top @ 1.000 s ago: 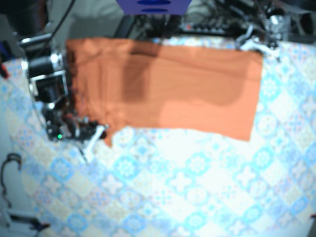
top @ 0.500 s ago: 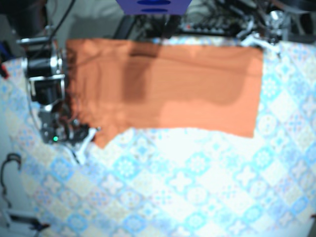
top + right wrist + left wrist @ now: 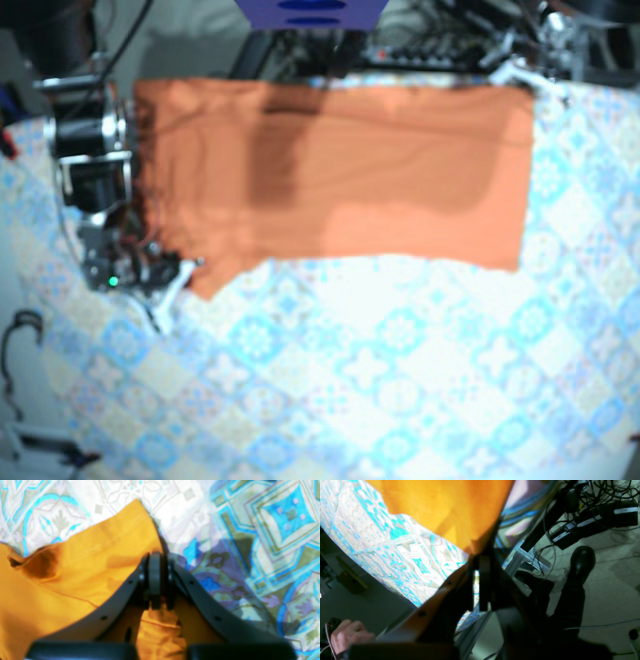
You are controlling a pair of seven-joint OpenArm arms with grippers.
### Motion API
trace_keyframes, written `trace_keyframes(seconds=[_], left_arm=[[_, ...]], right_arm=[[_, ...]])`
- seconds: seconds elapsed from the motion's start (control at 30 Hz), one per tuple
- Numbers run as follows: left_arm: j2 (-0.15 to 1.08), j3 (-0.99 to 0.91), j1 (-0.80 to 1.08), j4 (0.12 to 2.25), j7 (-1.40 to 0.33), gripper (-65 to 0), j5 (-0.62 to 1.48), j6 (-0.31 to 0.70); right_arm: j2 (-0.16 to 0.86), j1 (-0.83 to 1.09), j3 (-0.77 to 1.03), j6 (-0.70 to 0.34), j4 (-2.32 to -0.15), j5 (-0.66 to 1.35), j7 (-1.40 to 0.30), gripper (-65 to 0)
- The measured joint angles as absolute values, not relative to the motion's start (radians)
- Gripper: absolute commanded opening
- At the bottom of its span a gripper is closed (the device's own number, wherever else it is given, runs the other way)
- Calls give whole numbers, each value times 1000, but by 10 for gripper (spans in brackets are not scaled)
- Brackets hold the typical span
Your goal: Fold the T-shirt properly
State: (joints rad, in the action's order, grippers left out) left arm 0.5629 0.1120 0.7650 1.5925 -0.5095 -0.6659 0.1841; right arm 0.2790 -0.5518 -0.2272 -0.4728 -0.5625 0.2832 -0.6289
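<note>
Blue-and-white tile print runs all over the bench (image 3: 400,400), and the near half shows just that pattern; further back lies the T-shirt (image 3: 350,180), orange, spread flat and wide across the far half, long side running left to right in the base view. Your right hand (image 3: 156,560) is at the shirt's near corner, on the base view's left; its fingers (image 3: 155,585) are clenched tight together with orange fabric pinched in them, and a bit of it bunches up behind the tips; there's a small dark pucker in the shirt off to the left in that wrist view. Your left hand (image 3: 482,560) is way over at the far corner, on the base view's right, right at the bench edge; it's clamped on the very tip of that corner, which comes to a point at the fingertips. Past that edge you can see the floor (image 3: 607,580), a tangle of black cables (image 3: 595,495) and somebody's black shoe (image 3: 582,560).
</note>
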Motion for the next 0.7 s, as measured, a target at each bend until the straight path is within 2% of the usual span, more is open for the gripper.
trace_keyframes(seconds=[0.53, 0.7], left_arm=[[563, 112, 765, 1592, -510, -650, -666, 184], [563, 112, 765, 1592, -510, -650, -666, 184]], right_arm=[[282, -566, -233, -344, -557, 269, -588, -617], [283, -566, -235, -335, -557, 269, -587, -617]])
